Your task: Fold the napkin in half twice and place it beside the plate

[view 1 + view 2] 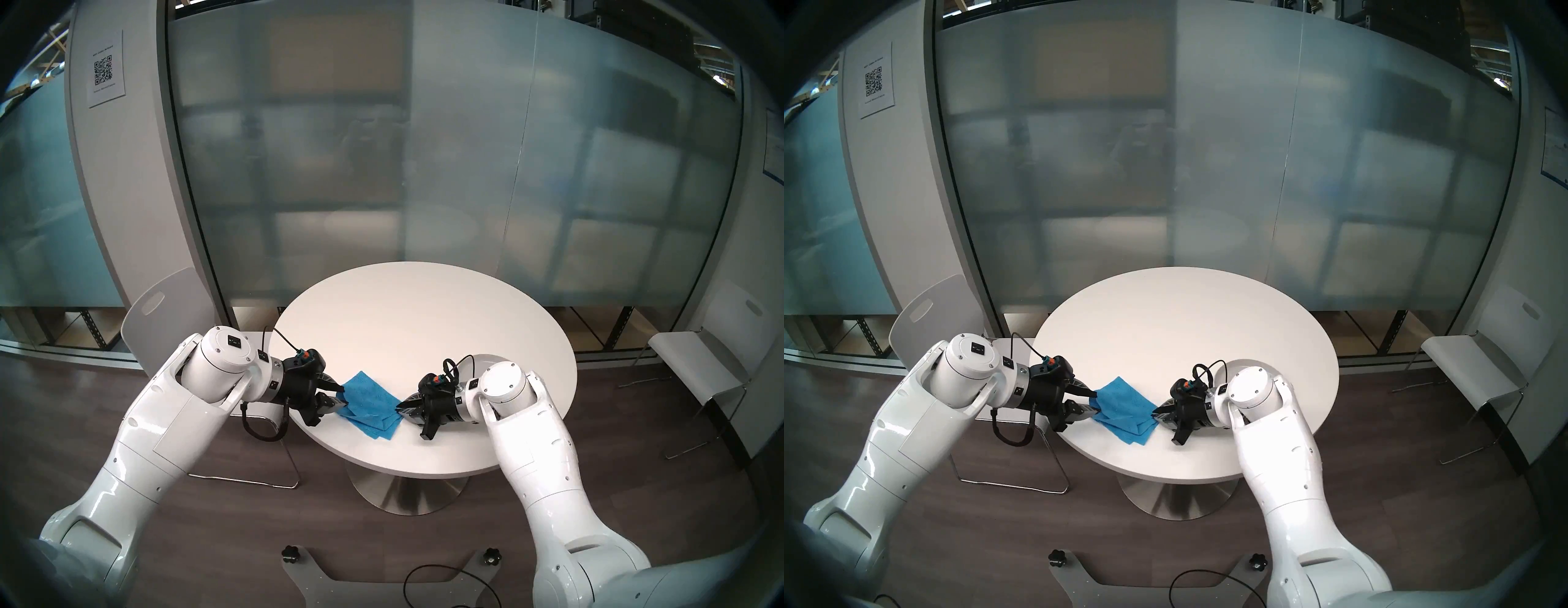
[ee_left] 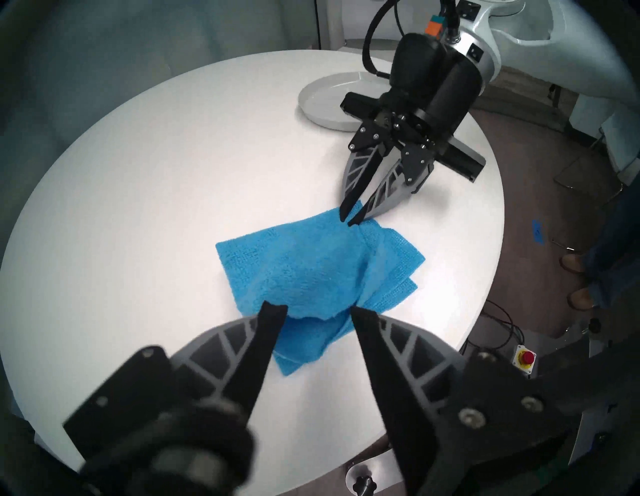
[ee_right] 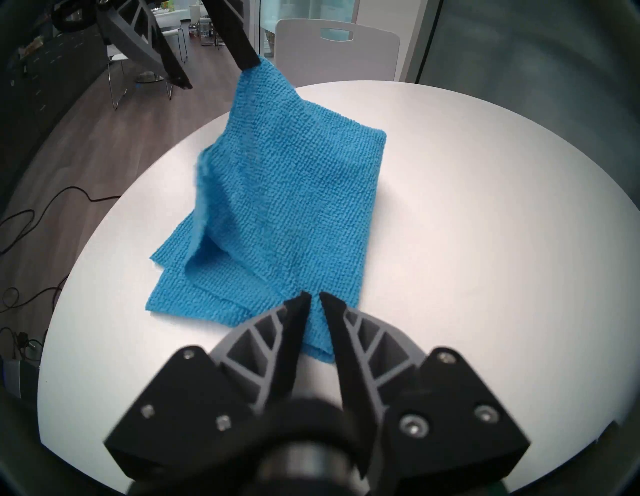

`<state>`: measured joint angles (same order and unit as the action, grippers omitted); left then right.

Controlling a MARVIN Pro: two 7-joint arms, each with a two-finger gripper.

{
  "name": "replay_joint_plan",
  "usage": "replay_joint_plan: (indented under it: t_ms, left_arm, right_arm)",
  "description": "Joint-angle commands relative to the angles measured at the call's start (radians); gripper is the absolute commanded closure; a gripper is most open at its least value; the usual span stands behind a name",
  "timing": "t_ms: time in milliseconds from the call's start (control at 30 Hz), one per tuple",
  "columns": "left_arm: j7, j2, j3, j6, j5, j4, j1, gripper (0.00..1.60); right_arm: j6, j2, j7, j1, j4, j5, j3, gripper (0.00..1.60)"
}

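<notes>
A blue napkin [image 1: 369,403] lies folded in layers on the near left part of the round white table [image 1: 424,314]. Its top layer is pulled up like a tent between my two grippers. My left gripper [image 2: 317,310] stands open at the napkin's [image 2: 304,270] left corner. In the right wrist view that raised corner clings to one left fingertip [image 3: 249,64], the other fingertip apart from it. My right gripper [image 3: 311,296] is shut on the napkin's [image 3: 287,173] right corner. The light-grey plate [image 2: 322,100] sits behind my right wrist, half hidden in the head views.
A white chair [image 1: 157,305] stands at the table's left and another [image 1: 700,361] off to the right. Frosted glass runs behind the table. Cables lie on the floor, and a red stop button [image 2: 526,358] is below the table edge.
</notes>
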<state>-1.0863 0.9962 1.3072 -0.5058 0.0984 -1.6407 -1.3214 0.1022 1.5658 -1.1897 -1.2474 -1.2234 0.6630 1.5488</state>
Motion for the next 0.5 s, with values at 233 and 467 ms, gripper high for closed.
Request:
replay_joint_plan:
  t_ms: [233,467]
  left_arm:
    - [0.002,-0.025,0.03,-0.011,0.004,-0.006,-0.001,0.79]
    - [0.012,-0.039,0.029,0.011,0.016,0.03,-0.004,0.78]
  right_arm:
    - [-0.003,0.001,-0.003,-0.001,0.008,-0.001,-0.004,0.93]
    - [-0.007,0.0,0.002,0.004,0.019,-0.001,-0.004,0.93]
